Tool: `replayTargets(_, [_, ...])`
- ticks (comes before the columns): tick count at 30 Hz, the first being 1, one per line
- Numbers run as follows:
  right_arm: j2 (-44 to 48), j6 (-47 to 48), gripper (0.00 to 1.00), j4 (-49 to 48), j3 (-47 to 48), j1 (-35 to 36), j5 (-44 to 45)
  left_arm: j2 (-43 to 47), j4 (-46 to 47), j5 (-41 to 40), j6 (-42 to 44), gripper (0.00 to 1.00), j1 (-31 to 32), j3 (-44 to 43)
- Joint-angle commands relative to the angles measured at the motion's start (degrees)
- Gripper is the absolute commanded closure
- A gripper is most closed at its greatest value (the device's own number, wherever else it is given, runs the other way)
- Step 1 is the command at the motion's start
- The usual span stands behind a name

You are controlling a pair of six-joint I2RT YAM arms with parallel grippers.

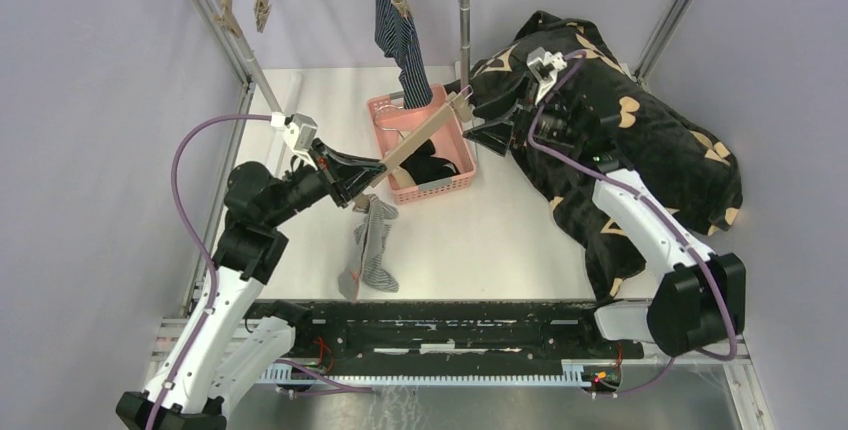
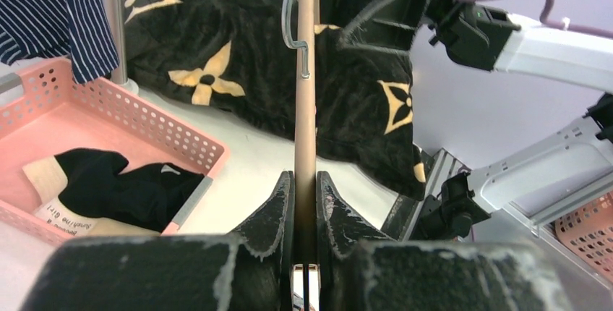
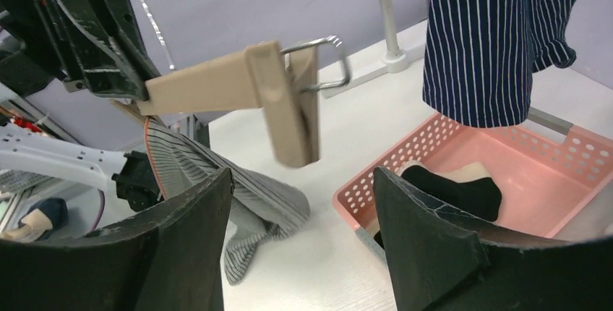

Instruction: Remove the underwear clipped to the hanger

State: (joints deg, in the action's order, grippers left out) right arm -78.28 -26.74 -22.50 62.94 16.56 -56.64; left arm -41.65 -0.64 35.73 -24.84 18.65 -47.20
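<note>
I am raising my left arm (image 1: 250,218) from its base and bending it sharply at the elbow, so the forearm is pointing to my right. My left gripper (image 2: 305,181) is pinching the hanger (image 2: 306,108), its two fingers nearly meeting on the thin bar. I am stretching my right arm (image 1: 640,215) forward and to my left, wrist bent. My right gripper (image 3: 300,181) is spreading its fingers wide, gripping nothing.

Navy white-striped cloth underwear (image 1: 398,40) hangs clipped; grey-and-white striped pair (image 1: 372,245) hangs clipped to hanger in left gripper; black pair (image 1: 437,164) lies in pink basket (image 1: 385,110).
</note>
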Motion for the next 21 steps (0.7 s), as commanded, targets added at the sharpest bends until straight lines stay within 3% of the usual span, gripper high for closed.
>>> replayTargets(1, [7.52,-3.42,0.21,-10.84,-7.63,0.19,7.85,0.59,12.88,-1.07,-5.13,0.97,-0.11,2.87])
replayTargets(5, [9.13,-13.23,0.19,-29.11,-16.98,0.40,10.87,-1.03,21.36,1.63,-10.11,0.97,-0.06,5.94])
replayTargets(13, [0.56,-28.60,0.21,-59.46,-20.80,2.88,13.58,-6.76,46.26,3.70,-22.97,0.97,0.93,13.30])
replayTargets(21, [-3.63,-27.12,0.21,-59.50,-16.94,7.66,13.13,-14.86,54.43,1.53,-22.79,0.97,8.23,12.83])
